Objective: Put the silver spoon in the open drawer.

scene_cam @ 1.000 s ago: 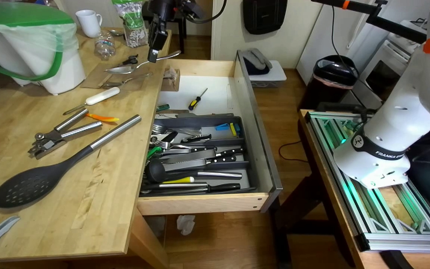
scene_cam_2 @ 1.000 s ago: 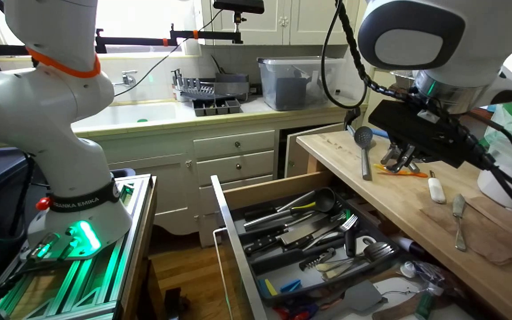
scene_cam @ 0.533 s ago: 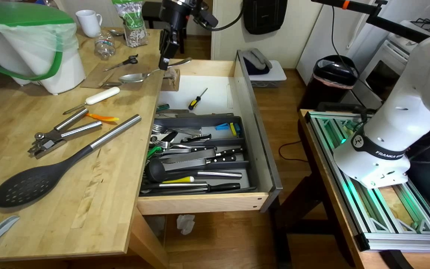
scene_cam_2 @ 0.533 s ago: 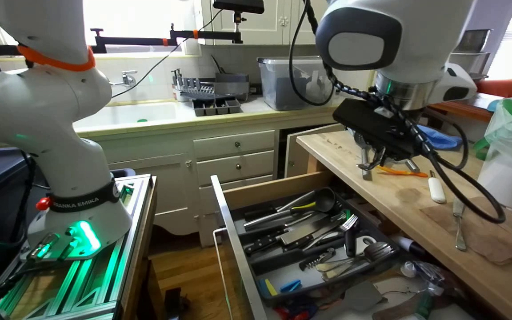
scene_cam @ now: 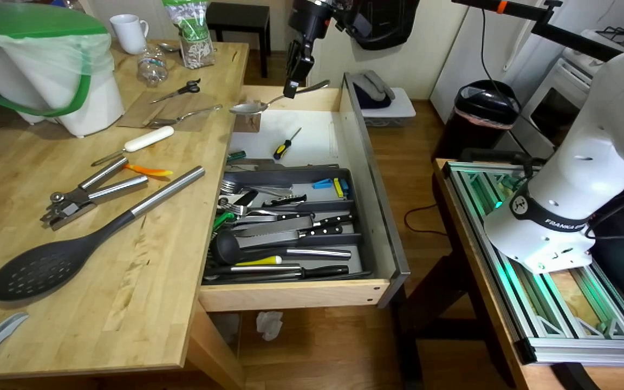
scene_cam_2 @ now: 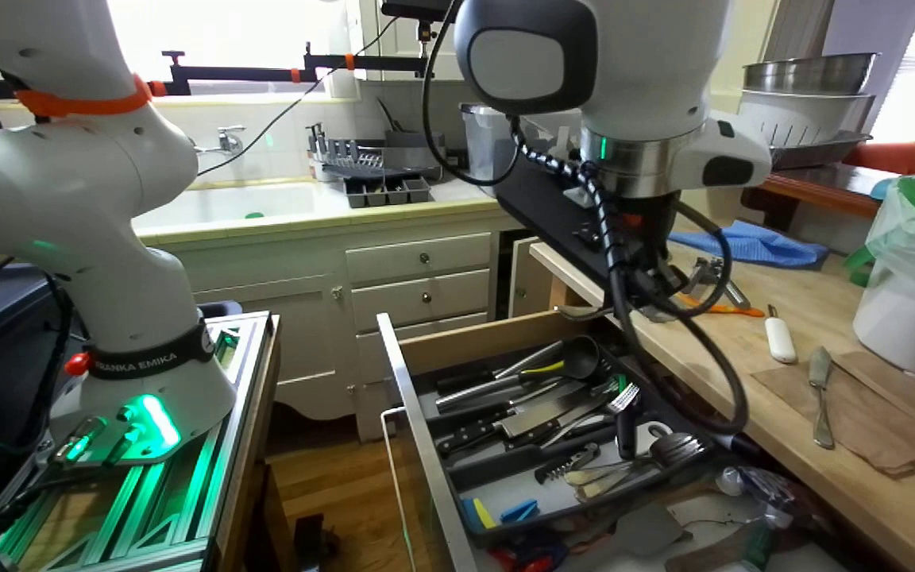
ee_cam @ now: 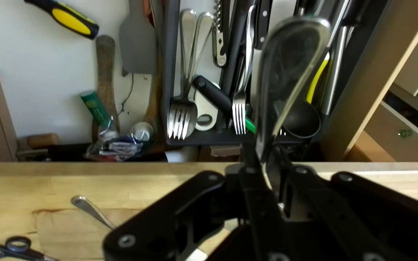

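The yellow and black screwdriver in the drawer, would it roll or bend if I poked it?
The screwdriver probably won't bend, since its thin shaft looks metal. It may roll in a curve, because its handle is much fatter.

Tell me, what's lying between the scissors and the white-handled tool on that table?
A silver butter knife, partly on a brown sheet; both exterior views show it.

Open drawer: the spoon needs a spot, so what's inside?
The drawer holds a utensil tray, screwdriver, grey spatula and cardboard box. The drawer's rear, under the tabletop, and anything beneath the tray are covered.
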Action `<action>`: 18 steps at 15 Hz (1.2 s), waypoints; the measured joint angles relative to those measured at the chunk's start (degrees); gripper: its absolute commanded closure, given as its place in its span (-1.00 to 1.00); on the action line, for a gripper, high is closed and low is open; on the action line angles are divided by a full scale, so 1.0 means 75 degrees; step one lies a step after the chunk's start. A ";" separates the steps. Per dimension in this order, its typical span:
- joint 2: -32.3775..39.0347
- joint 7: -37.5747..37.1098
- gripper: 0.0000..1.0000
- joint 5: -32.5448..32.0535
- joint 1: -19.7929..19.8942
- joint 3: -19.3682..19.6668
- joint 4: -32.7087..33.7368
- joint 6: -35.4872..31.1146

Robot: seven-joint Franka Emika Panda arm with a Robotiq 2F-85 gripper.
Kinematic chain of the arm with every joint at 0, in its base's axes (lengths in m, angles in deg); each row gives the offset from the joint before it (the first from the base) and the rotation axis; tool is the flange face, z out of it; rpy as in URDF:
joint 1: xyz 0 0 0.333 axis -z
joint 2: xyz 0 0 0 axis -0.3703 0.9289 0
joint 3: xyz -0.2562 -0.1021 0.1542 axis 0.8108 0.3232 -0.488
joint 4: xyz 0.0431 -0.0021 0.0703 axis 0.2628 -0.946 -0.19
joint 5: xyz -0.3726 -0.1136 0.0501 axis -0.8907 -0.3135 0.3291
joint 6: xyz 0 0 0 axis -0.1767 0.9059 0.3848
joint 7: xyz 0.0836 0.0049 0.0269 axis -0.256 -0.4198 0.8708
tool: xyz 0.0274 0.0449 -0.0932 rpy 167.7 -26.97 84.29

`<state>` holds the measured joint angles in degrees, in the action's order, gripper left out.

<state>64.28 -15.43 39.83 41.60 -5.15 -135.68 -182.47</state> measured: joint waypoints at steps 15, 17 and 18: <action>0.1181 0.0183 0.94 0.0780 -0.0122 0.0311 -0.0729 -0.0460; 0.1506 0.0201 0.94 0.0796 -0.0114 0.0278 -0.0664 -0.0651; 0.1671 0.0229 0.94 0.0802 -0.0098 0.0251 -0.0631 -0.0808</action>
<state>76.81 -13.71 45.85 40.87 -3.26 -140.41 -188.53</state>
